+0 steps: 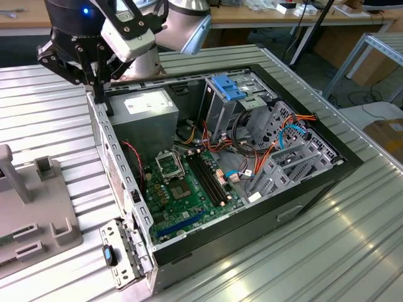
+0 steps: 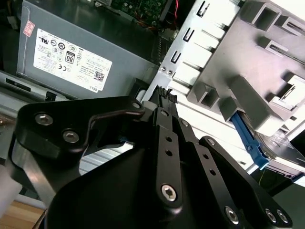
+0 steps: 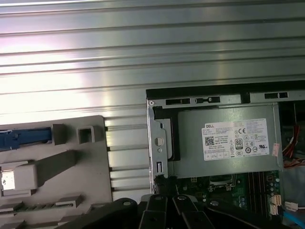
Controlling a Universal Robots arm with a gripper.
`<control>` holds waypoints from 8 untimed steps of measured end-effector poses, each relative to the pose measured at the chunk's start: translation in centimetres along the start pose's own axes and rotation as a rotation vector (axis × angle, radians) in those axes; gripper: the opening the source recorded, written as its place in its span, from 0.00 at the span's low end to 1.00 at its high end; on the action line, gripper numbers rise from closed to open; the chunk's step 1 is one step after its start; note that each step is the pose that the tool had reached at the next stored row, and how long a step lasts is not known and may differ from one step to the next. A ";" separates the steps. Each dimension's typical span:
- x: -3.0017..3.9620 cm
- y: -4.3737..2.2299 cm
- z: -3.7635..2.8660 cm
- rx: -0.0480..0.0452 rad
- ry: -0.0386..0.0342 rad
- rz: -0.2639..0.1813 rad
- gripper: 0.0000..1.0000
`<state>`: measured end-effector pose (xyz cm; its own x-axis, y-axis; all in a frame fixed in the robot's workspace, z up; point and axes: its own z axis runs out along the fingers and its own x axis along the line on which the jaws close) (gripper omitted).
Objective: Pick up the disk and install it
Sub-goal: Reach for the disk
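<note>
**While the fingers hang at the case corner, the disk stands in its holder**

Though closed tip to tip, the fingers (image 1: 99, 88) grip nothing. In the exterior view they point down over a corner of the open computer case (image 1: 302, 201), just beside the grey power supply (image 1: 148, 116). Outside the case, toward the exterior view's left, a grey moulded holder (image 1: 38, 214) stands on the ribbed metal counter (image 1: 352, 245). The disk (image 2: 248, 138) stands on edge in that holder (its blue frame shows in both wrist views), and a grey block of the holder partly covers it in the second wrist view. It sits apart from the fingers, untouched, with part of the holder and a strip of counter between them. Inside the case the motherboard (image 1: 182, 195) lies exposed.
</note>
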<state>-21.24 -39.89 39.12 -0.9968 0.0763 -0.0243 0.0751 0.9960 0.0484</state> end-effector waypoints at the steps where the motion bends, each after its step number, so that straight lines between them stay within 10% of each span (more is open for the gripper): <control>1: 0.25 -0.02 0.00 0.0000 0.0000 0.000 0.11; 8: 1.80 -0.14 -0.01 0.0001 0.0001 0.000 0.11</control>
<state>-23.05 -39.89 39.09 -0.9968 0.0763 -0.0242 0.0751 0.9960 0.0484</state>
